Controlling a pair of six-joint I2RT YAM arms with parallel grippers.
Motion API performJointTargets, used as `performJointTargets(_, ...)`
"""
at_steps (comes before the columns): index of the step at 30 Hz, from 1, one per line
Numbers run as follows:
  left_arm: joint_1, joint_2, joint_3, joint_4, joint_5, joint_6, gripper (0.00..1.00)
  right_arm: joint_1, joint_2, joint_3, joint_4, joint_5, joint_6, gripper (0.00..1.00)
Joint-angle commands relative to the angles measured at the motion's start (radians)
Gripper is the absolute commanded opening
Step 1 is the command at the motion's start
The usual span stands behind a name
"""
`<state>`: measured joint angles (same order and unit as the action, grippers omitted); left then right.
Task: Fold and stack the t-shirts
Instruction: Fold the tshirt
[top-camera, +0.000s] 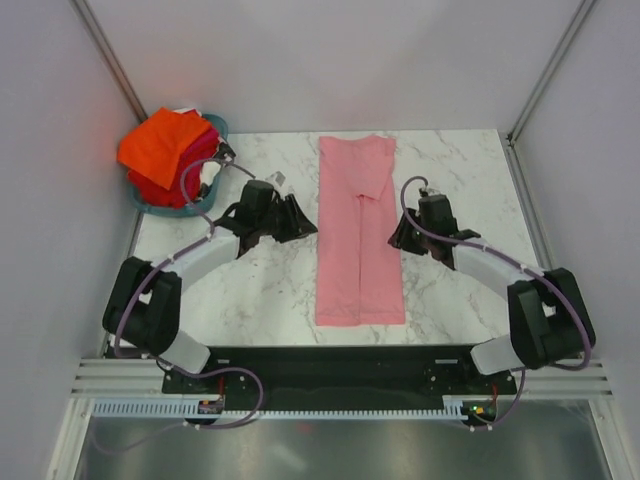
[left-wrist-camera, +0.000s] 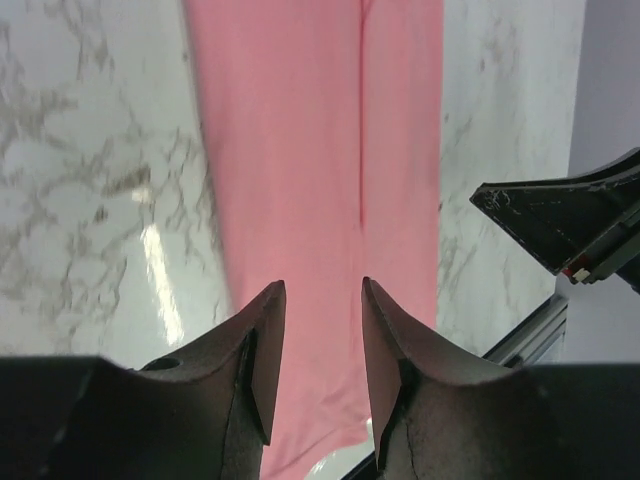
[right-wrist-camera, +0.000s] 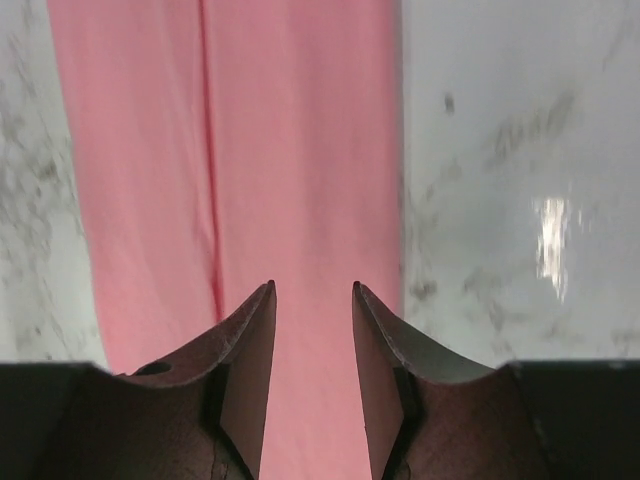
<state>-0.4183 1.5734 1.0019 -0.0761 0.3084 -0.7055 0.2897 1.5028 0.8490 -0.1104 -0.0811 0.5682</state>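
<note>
Pink t-shirt (top-camera: 357, 260) lies lengthwise away from the bases, between left tool (top-camera: 305, 226) and right tool (top-camera: 397, 238), both spread, empty, about equally near.

left arm (top-camera: 200, 255) and right arm (top-camera: 490, 262) bend inward, left gripper (left-wrist-camera: 322, 292) and right gripper (right-wrist-camera: 312, 292) pointing at each other, jaws parted, gripping nothing.

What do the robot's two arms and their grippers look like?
Both the left arm and right arm have white links between bulky black joints, with a greyish-purple cable looping along each. The left gripper and right gripper each have two dark, wedge-shaped fingers tapering to points.
</note>
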Motion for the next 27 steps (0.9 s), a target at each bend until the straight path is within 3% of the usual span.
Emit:
performJointTargets(1, -0.052, -0.107, -0.176, 0.099, -0.018, -0.019, 0.45, 0.032, -0.184, -0.19, 0.023, 0.001, 0.035, 0.44)
performJointTargets(8, -0.255, -0.392, -0.498, 0.084, -0.126, -0.096, 0.48, 0.137, -0.435, -0.393, -0.133, -0.005, 0.084, 0.45)
performJointTargets(13, -0.413, -0.502, -0.603, 0.084, -0.184, -0.187, 0.52, 0.218, -0.573, -0.47, -0.244, -0.008, 0.153, 0.45)
performJointTargets(17, -0.465, -0.501, -0.652, 0.087, -0.216, -0.239, 0.56, 0.27, -0.628, -0.493, -0.296, 0.006, 0.206, 0.45)
performJointTargets(27, -0.513, -0.475, -0.706, 0.134, -0.249, -0.282, 0.56, 0.35, -0.622, -0.489, -0.348, 0.075, 0.255, 0.43)
